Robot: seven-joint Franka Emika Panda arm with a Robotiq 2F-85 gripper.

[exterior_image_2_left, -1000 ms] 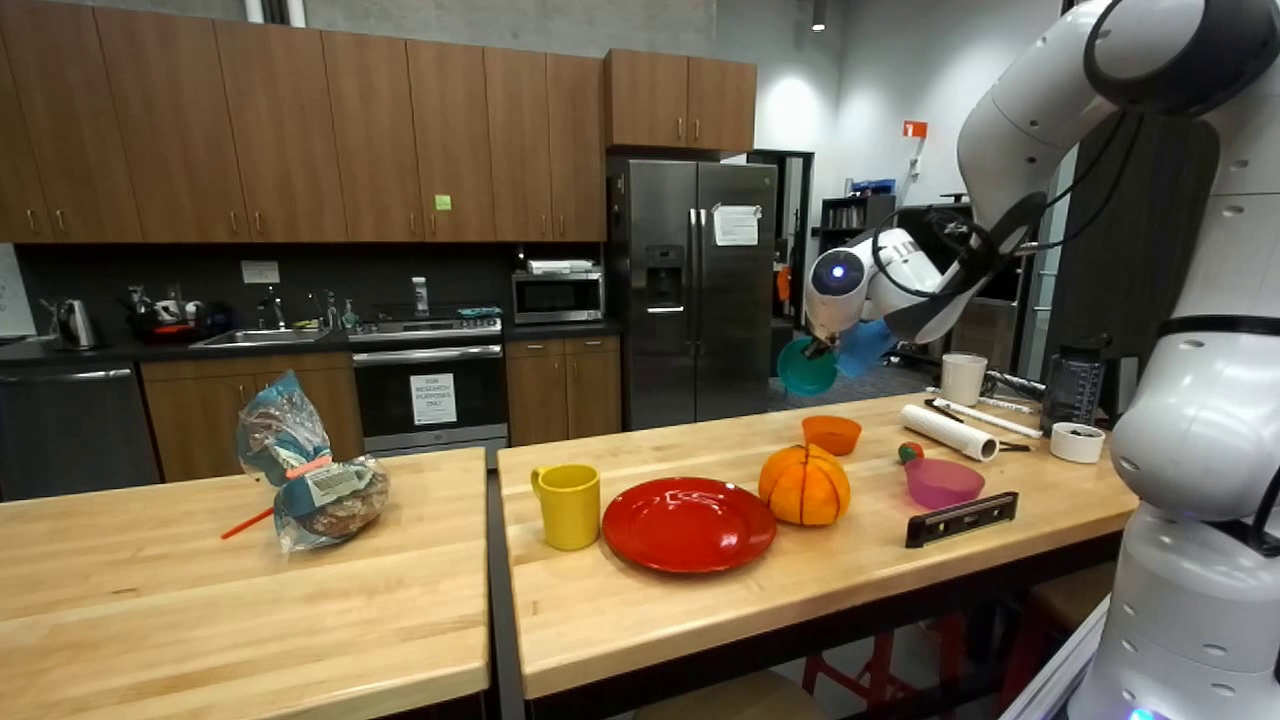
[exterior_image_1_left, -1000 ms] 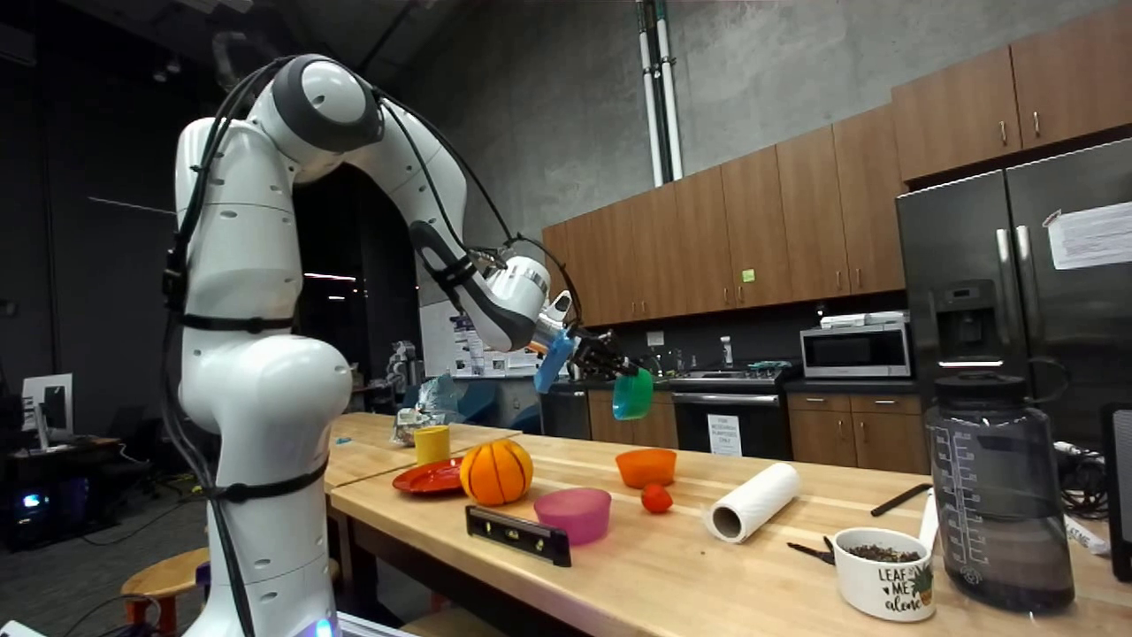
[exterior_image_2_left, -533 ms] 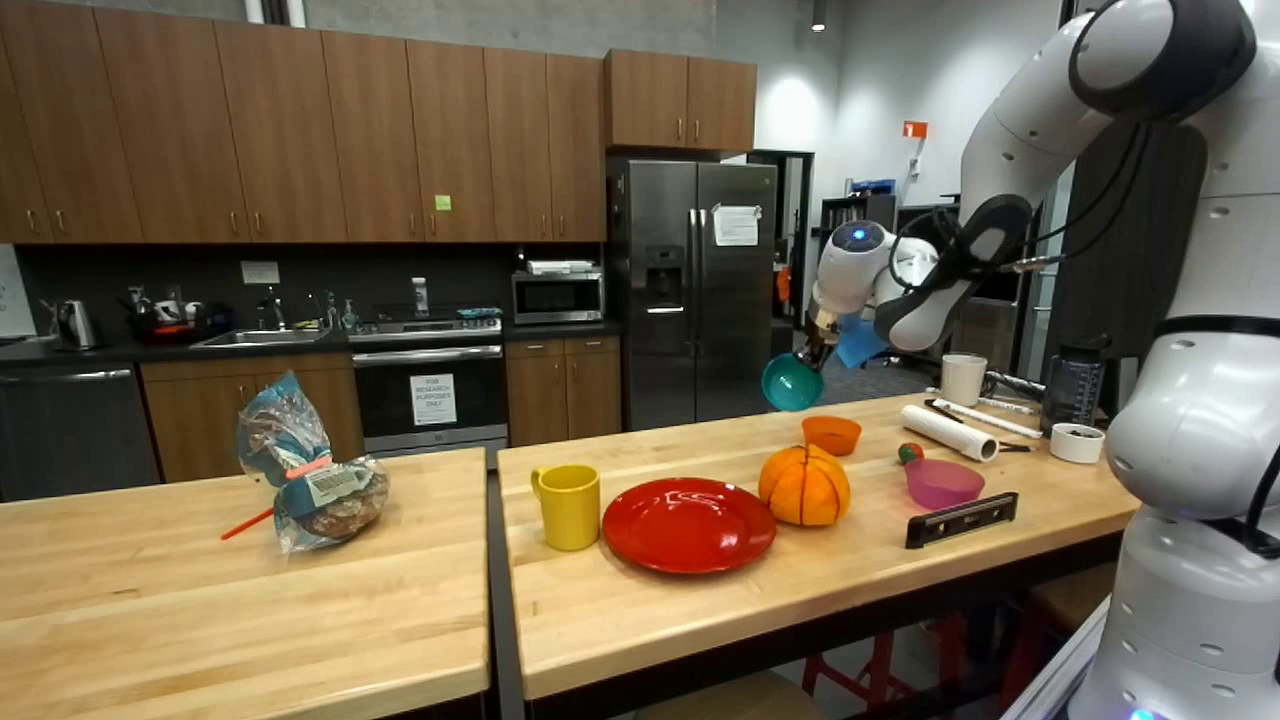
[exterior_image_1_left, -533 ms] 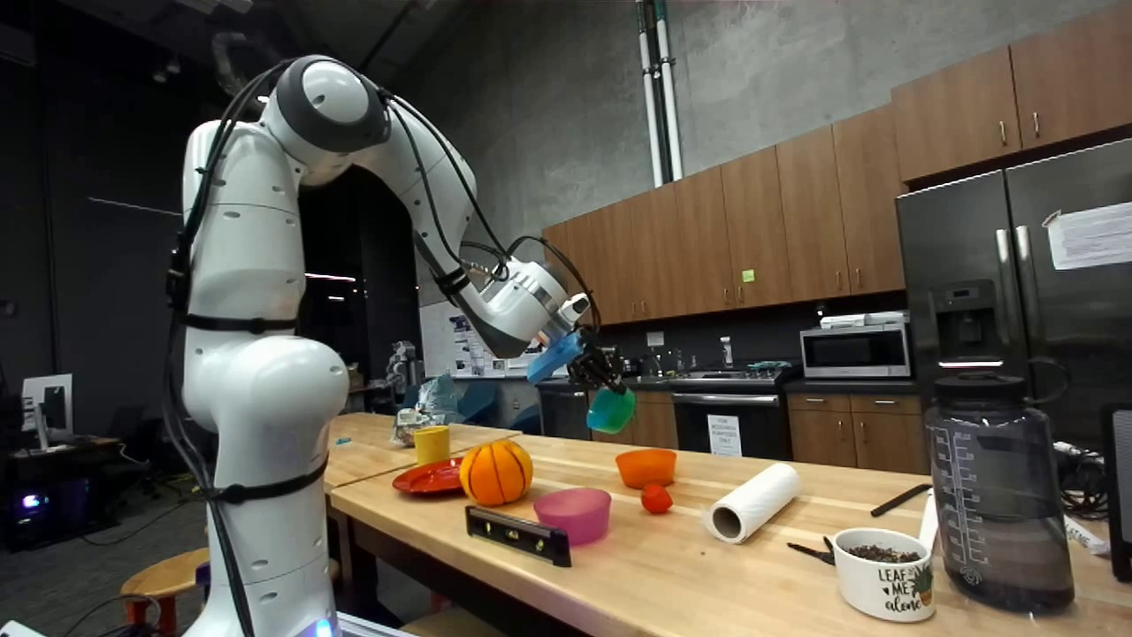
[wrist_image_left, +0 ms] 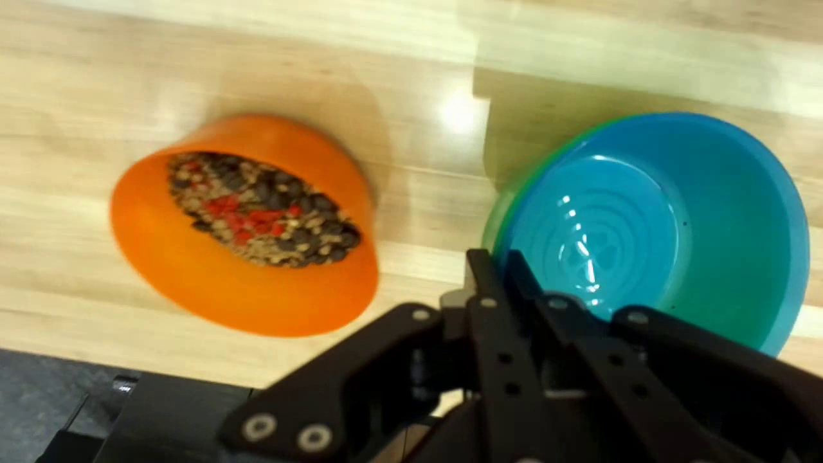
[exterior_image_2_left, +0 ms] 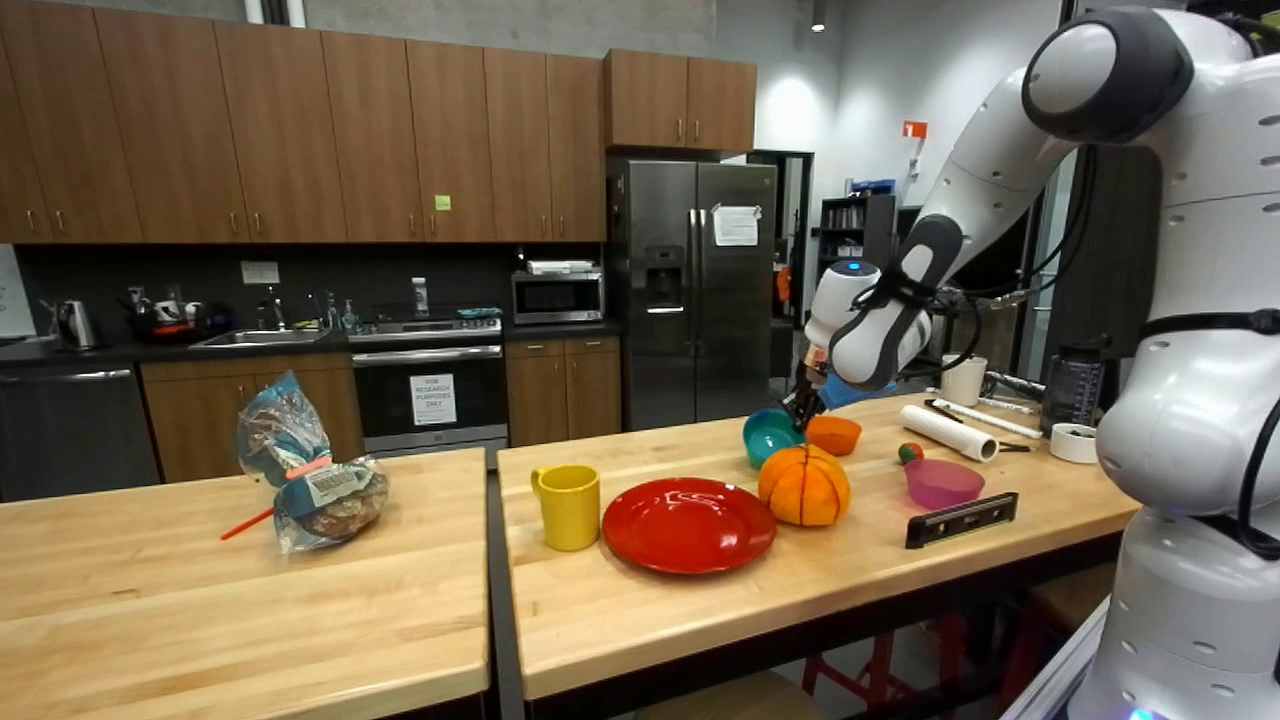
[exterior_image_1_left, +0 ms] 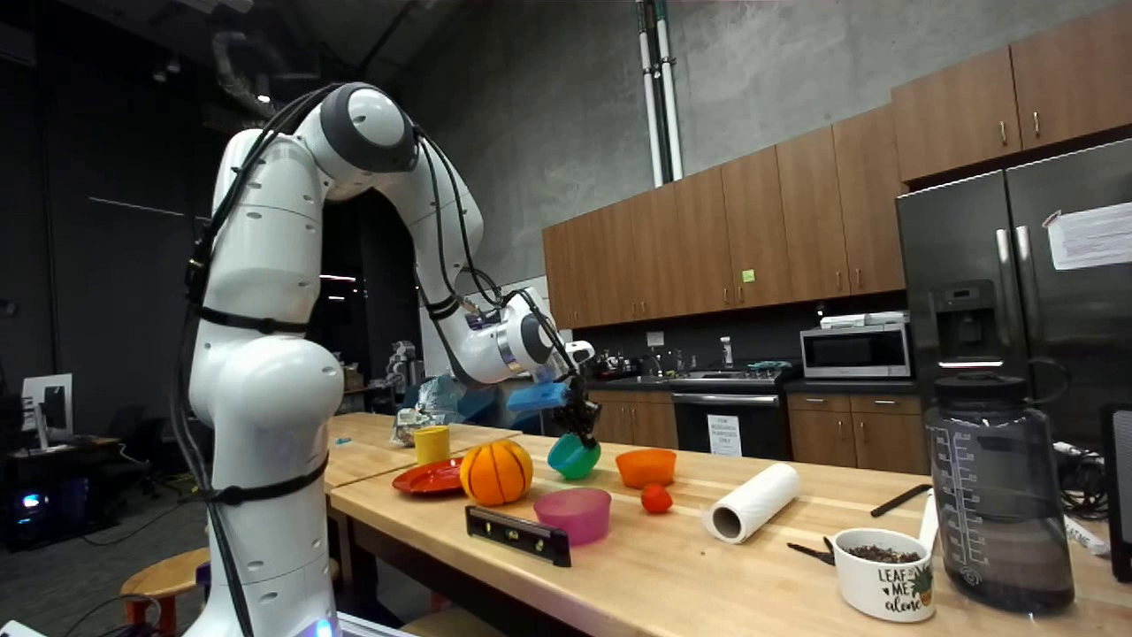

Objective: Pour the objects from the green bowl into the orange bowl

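Your claw (wrist_image_left: pixel 496 258) was clamped on the green bowl (wrist_image_left: pixel 733 263) by its rim, tilted near the orange bowl (wrist_image_left: pixel 212 276) holding mixed bits (wrist_image_left: pixel 257 212), though whether it touched the worktop (wrist_image_left: pixel 431 206) was unclear.

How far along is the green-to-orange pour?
Looks done: the pour. The orange bowl holds dark, tan and red bits; the green bowl shows only tiny specks. In hand: the green bowl, held tilted by the end effector. Left: probably setting it upright and letting go.

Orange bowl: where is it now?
In the wrist view, the orange bowl stands on the table at left, with a gap to the green bowl at right, held by the gripper.
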